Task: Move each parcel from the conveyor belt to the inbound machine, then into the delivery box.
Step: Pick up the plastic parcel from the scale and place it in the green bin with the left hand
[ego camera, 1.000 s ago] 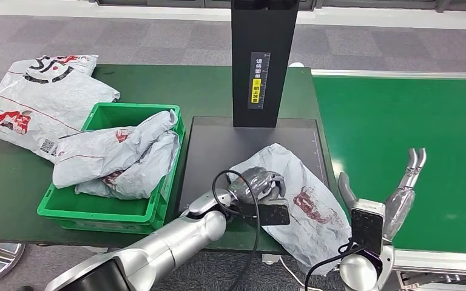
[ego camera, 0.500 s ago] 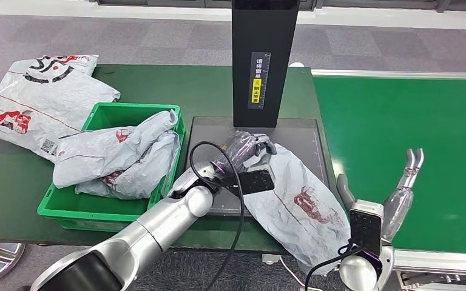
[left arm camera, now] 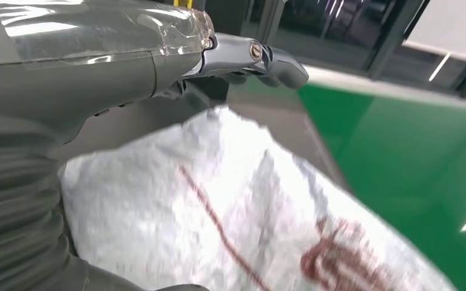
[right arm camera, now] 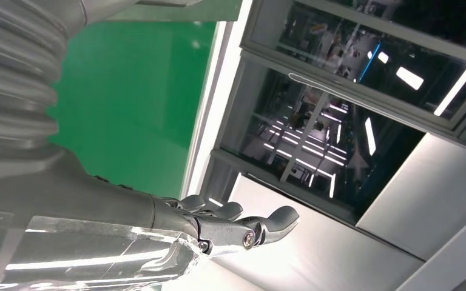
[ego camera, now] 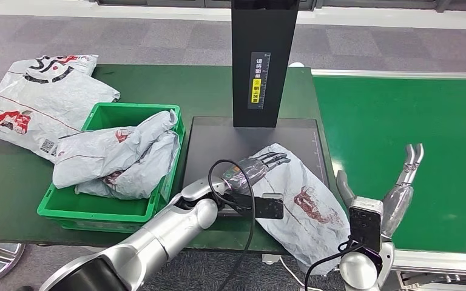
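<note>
A crumpled grey-white parcel (ego camera: 300, 203) with red print lies on the near right part of the inbound machine's dark plate (ego camera: 215, 142) and hangs over the table's front edge. My left hand (ego camera: 258, 167) lies on the parcel's far left corner with its fingers stretched out flat, gripping nothing. In the left wrist view the fingers (left arm camera: 273, 60) reach out over the parcel (left arm camera: 218, 200). My right hand (ego camera: 400, 191) is raised over the near edge of the green conveyor belt (ego camera: 400, 121), open and holding nothing, as the right wrist view also shows the hand (right arm camera: 158, 236).
The machine's black tower (ego camera: 264, 60) stands at the back of the plate. A green delivery box (ego camera: 67, 209) to the left holds grey parcels (ego camera: 118, 157). More parcels (ego camera: 36, 100) lie on the table's far left.
My left hand, curled on the parcel a second ago, swung up toward the tower and has come back down with its fingers stretched flat. The right hand has barely moved.
</note>
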Motion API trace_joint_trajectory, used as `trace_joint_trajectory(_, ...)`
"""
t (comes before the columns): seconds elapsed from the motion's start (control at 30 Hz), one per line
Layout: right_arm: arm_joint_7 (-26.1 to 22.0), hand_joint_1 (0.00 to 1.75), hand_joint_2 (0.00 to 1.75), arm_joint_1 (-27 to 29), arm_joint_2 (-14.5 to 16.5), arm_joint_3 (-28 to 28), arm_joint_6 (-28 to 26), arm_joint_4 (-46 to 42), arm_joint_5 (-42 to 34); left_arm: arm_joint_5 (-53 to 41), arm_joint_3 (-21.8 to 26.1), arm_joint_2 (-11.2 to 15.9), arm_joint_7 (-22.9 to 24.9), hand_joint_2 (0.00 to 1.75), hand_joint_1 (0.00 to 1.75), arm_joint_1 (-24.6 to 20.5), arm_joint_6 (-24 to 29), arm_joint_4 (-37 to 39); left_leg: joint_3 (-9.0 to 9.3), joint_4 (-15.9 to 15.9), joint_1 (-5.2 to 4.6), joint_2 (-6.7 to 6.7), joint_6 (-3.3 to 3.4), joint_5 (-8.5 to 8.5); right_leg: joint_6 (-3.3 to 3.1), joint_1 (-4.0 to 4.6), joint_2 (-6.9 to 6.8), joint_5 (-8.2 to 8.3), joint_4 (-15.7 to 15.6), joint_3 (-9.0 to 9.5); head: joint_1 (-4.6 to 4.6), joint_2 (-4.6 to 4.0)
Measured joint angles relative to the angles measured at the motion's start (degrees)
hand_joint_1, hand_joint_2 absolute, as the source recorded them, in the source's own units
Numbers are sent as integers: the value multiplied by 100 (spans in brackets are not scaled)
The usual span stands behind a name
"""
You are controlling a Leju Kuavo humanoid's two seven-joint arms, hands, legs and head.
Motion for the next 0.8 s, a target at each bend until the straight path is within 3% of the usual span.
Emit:
trace_joint_trajectory(0.57, -42, 0, 175, 72, 0, -1, -48, -33, -2, -514, -258, -333, 306, 175, 2, 558, 242, 834, 0, 0, 0, 1, 1, -2, 1, 0, 1, -1, -2, -1, 0, 0)
trace_joint_trajectory(0.7, -48, 0, 175, 110, -1, -1, -94, -34, -48, -425, -363, -353, 303, 175, 175, 686, 483, 900, 0, 0, 0, 1, 2, -2, 2, 0, 0, -2, -2, 0, 0, 1)
trace_joint_trajectory(0.8, -63, 0, 175, 141, -2, 0, -98, -35, -102, -312, -381, -358, 247, 175, 175, 729, 637, 943, 0, 0, 0, 1, 2, -2, 2, 0, 0, -2, -2, 1, 0, 0)
